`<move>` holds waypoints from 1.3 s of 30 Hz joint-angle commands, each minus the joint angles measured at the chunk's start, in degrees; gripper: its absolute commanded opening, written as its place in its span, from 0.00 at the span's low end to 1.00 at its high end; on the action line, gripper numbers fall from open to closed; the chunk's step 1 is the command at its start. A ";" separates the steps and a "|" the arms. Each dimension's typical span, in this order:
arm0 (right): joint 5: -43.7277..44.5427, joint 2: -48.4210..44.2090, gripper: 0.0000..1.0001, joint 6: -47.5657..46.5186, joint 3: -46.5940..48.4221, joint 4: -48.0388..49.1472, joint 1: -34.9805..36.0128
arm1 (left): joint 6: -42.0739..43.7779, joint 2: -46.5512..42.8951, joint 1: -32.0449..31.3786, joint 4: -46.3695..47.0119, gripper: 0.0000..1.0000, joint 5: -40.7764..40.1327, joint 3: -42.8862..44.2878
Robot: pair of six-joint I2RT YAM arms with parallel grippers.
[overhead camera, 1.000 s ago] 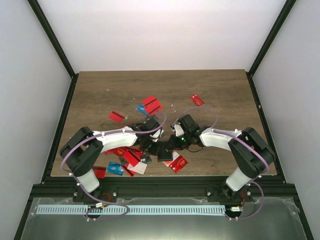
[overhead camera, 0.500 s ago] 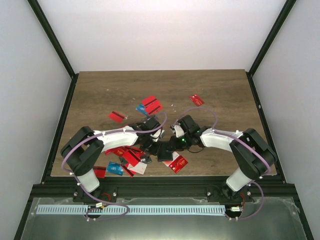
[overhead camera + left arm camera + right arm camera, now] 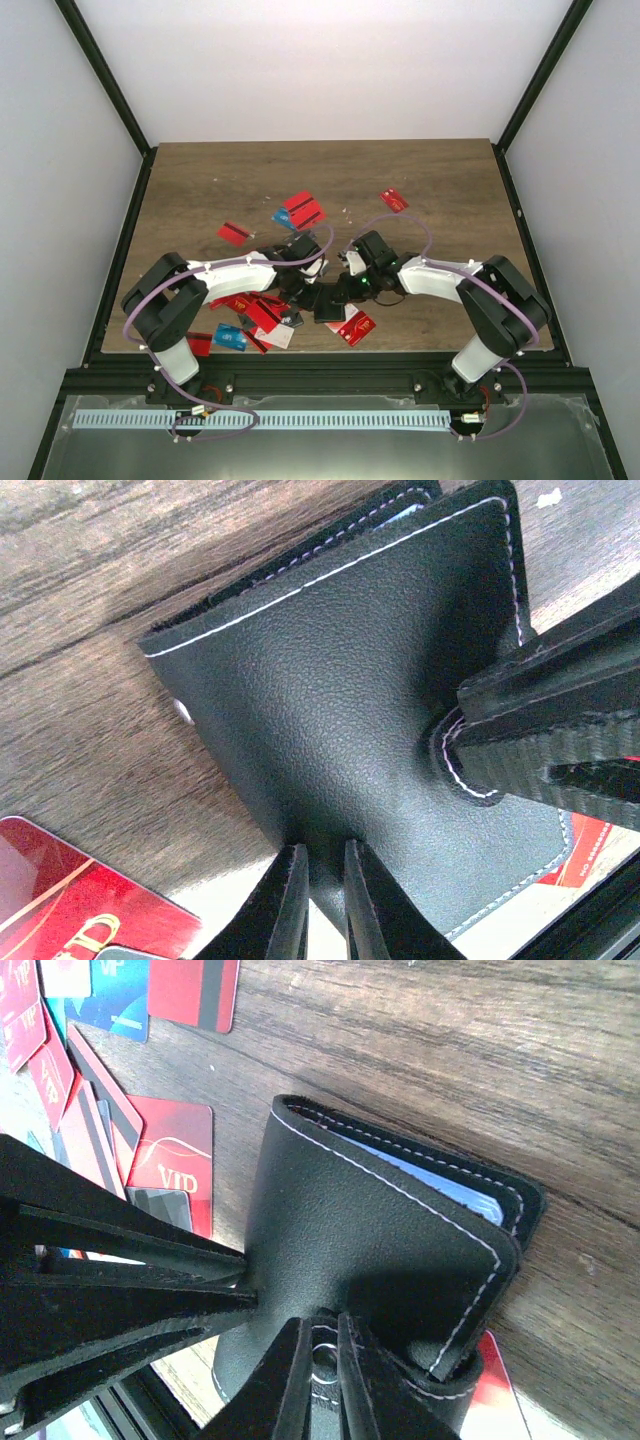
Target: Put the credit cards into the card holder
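Observation:
The black card holder (image 3: pixel 329 301) lies folded on the table between both grippers. In the left wrist view my left gripper (image 3: pixel 320 858) is shut, pinching an edge of its black cover (image 3: pixel 340 680). In the right wrist view my right gripper (image 3: pixel 322 1348) is shut on its snap tab, and the cover (image 3: pixel 370 1230) is lifted a little, showing a blue card (image 3: pixel 440 1186) inside. Red credit cards (image 3: pixel 255 314) lie piled near the left arm. One red card (image 3: pixel 357 328) lies partly under the holder.
More cards lie farther back: a red pair (image 3: pixel 304 210) over a blue one, a red one (image 3: pixel 394 200) at back right and one (image 3: pixel 233 233) at the left. A blue card (image 3: pixel 229 337) lies by the table's near edge. Black frame posts border the table.
Both grippers stay shut on the card holder. The right wrist and the holder have shifted slightly left, toward the left gripper.

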 commanded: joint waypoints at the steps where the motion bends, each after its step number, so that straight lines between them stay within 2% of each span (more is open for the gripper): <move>1: 3.53 2.55 0.10 -0.29 -0.15 -5.21 3.33 | 0.50 1.28 0.00 1.88 0.13 -0.14 0.86; 6: 7.20 2.03 0.06 0.46 -0.11 -7.68 6.15 | 0.46 1.20 -0.05 1.87 0.13 -0.23 0.93; 19: 25.66 5.91 0.01 6.34 3.54 -19.90 17.89 | 0.65 1.37 0.02 2.19 0.13 0.21 0.57; 25: 26.79 1.19 0.01 11.45 -1.59 -16.74 21.61 | 1.03 2.08 0.17 2.42 0.13 0.47 0.96; 33: 30.39 -5.56 0.01 18.54 -14.39 -4.66 25.00 | 0.08 3.02 0.54 5.01 0.13 2.20 0.10; 36: 36.47 -7.40 0.01 21.69 -13.26 -6.85 30.13 | -0.67 3.09 0.54 5.93 0.12 2.42 -0.05; 39: 36.25 -6.77 0.01 24.45 -13.61 -5.69 31.58 | -1.10 2.00 0.60 6.29 0.12 1.92 0.13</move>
